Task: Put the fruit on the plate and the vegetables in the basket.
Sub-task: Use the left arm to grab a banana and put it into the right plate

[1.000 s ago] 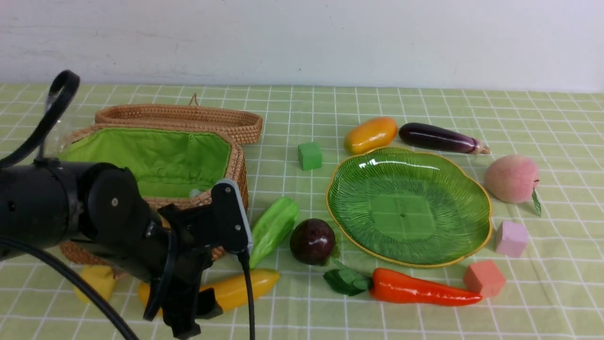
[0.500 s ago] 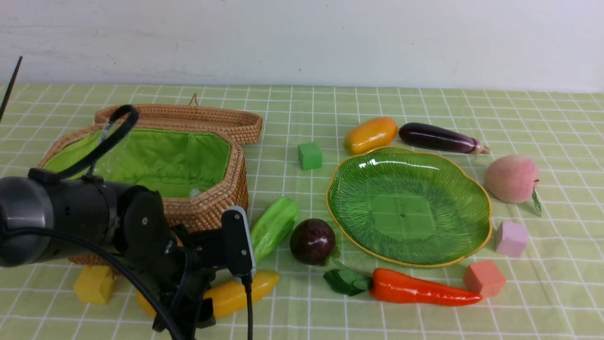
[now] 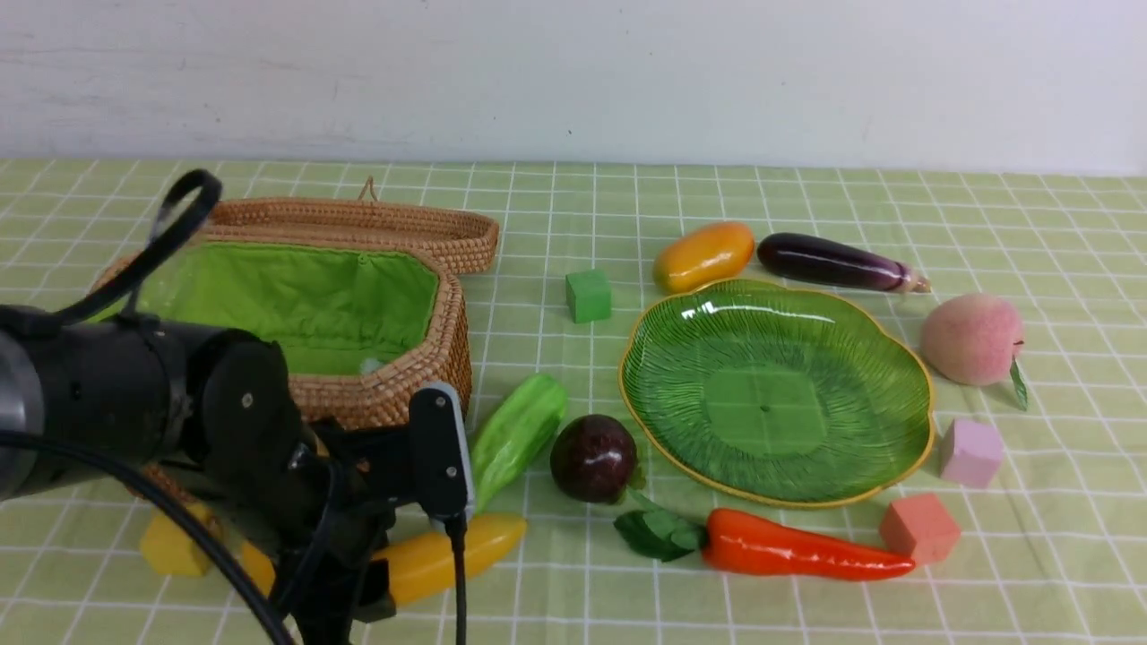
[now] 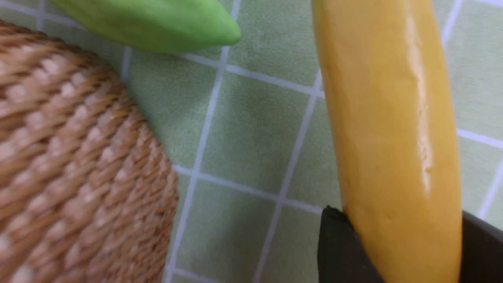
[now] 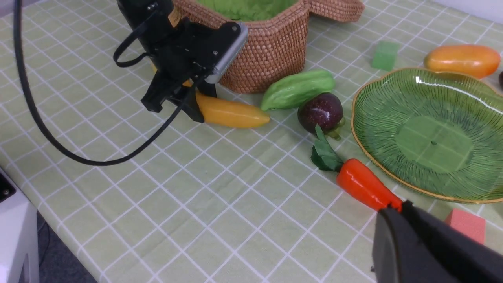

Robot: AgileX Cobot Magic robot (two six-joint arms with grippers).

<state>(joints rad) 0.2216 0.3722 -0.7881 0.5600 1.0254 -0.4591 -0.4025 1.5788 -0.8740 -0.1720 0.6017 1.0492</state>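
My left gripper [image 5: 184,103] is shut on the yellow banana [image 3: 448,555], low over the cloth in front of the basket [image 3: 394,403]. Black fingers press both sides of the banana [image 4: 389,137]. The green gourd [image 3: 518,434] and purple mangosteen [image 3: 593,457] lie just right of it. The carrot [image 3: 802,546] rests in front of the empty green plate [image 3: 775,394]. Mango [image 3: 703,255] and eggplant [image 3: 829,262] lie behind the plate, and the peach [image 3: 972,339] to its right. My right gripper [image 5: 397,206] is shut and holds nothing, raised well in front of the carrot.
The basket's woven lid [image 3: 358,224] lies behind the open, green-lined basket. Small cubes sit around: green [image 3: 588,296] behind the gourd, pink [image 3: 970,452] and coral [image 3: 918,528] right of the plate, yellow [image 3: 175,542] by the basket's front. The table's near edge shows in the right wrist view.
My left jaws have closed onto the banana. The left arm dropped lower and then shifted slightly left. The banana has hardly moved.
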